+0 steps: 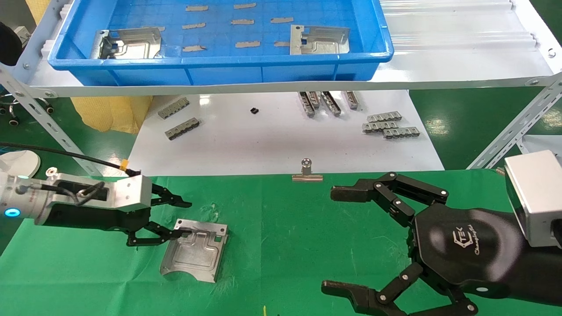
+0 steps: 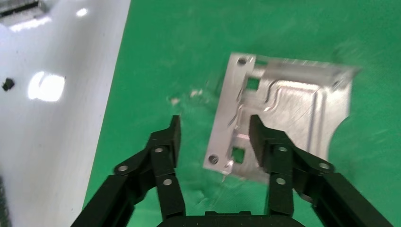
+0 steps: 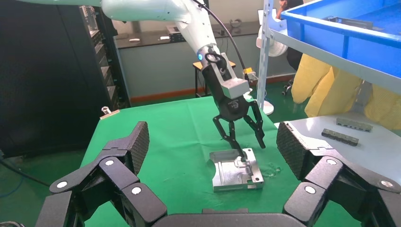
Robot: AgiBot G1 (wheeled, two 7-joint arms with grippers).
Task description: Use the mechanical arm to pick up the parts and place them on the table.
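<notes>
One silvery stamped part (image 1: pixel 195 250) lies flat on the green cloth table (image 1: pixel 285 228). It also shows in the left wrist view (image 2: pixel 293 109) and the right wrist view (image 3: pixel 234 172). My left gripper (image 1: pixel 182 217) is open, low over the part's holed edge. One finger (image 2: pixel 265 142) is over the plate and the other (image 2: pixel 165 142) is over bare cloth beside it. My right gripper (image 1: pixel 337 240) is open wide and empty, to the right of the part. Two more parts (image 1: pixel 131 44) (image 1: pixel 320 40) lie in the blue tray (image 1: pixel 219 70).
A silver binder clip (image 1: pixel 307 172) sits at the cloth's far edge. Grey ridged bars (image 1: pixel 388 123) (image 1: pixel 180 118) (image 1: pixel 327 102) lie on the white tabletop (image 1: pixel 272 140). Slanted metal shelf struts (image 1: pixel 513 131) (image 1: pixel 39 118) stand at both sides. A yellow mark (image 1: pixel 264 310) is near the front edge.
</notes>
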